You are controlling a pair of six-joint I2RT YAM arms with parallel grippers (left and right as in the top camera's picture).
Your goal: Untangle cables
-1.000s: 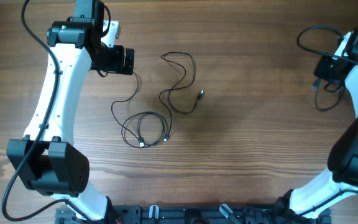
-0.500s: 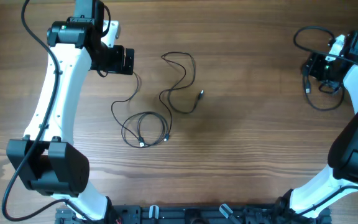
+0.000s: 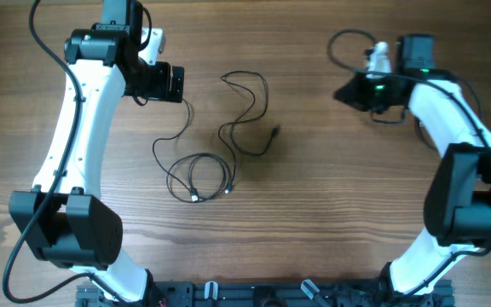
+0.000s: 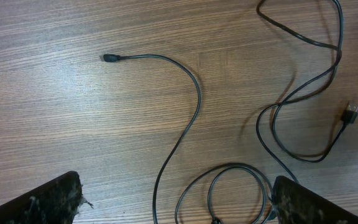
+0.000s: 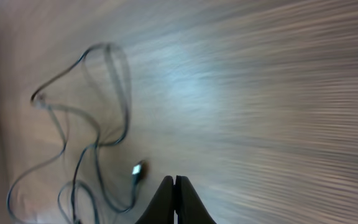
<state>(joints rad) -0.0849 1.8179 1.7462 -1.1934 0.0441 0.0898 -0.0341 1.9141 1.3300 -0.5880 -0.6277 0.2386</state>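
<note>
The thin black cables (image 3: 228, 128) lie loose on the wood table, between the arms. They form a small coil (image 3: 199, 175) at the bottom, a wavy loop (image 3: 250, 89) above, and a USB plug end (image 3: 275, 130) at the right. My left gripper (image 3: 177, 83) is open and empty, just left of the cables. In the left wrist view its fingers (image 4: 179, 211) straddle the coil (image 4: 235, 190), with a small plug end (image 4: 109, 58) ahead. My right gripper (image 3: 341, 92) is shut and empty, to the right of the cables. Its blurred view shows the fingertips (image 5: 174, 199) near the plug (image 5: 138, 169).
The thicker black robot wiring (image 3: 348, 38) loops above the right wrist. The arm bases and a black rail (image 3: 254, 294) sit along the front edge. Bare wood table (image 3: 331, 196) lies between the cables and the right arm.
My right arm has swung left from the table's far right edge toward the cables, gripper staying shut. The left arm and the cables have not moved.
</note>
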